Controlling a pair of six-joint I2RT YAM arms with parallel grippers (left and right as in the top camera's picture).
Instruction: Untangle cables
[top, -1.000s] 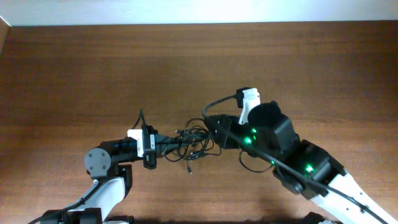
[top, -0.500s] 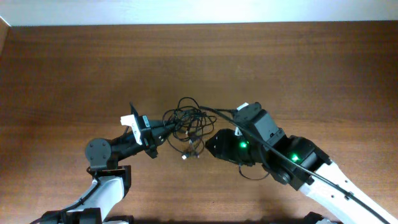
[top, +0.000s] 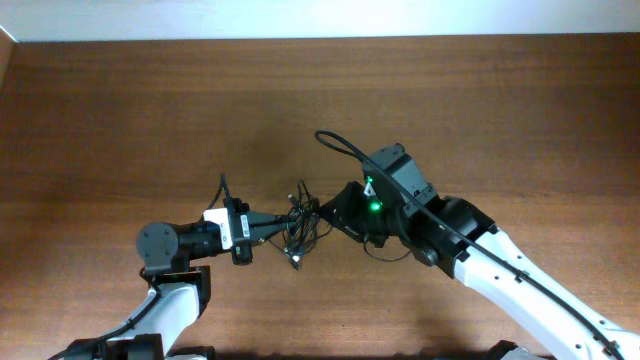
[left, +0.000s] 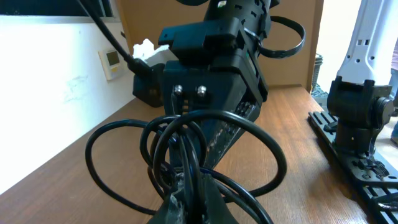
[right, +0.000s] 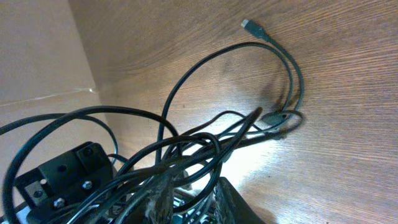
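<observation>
The cables (top: 300, 222) form a small knotted bundle of thin black cords at the table's middle, with a whitish tip (top: 296, 263) hanging toward the front. My left gripper (top: 272, 228) is shut on the bundle's left side; in the left wrist view its jaws (left: 193, 205) pinch strands while loops (left: 186, 143) fan out ahead. My right gripper (top: 335, 212) is part open at the bundle's right side. In the right wrist view, several strands (right: 186, 149) run between its fingers (right: 196, 202), and one loose strand ends in a small plug (right: 249, 25) hanging above the table.
The brown wooden table (top: 480, 110) extends all round, with a pale wall strip along its far edge. A thicker black arm cable (top: 335, 145) loops up behind my right wrist. The right arm body (left: 211, 56) fills the left wrist view close ahead.
The bundle was spread wide between the grippers half a second ago and is now compact. My left gripper swung back down; my right gripper moved up and left, closer to the left one.
</observation>
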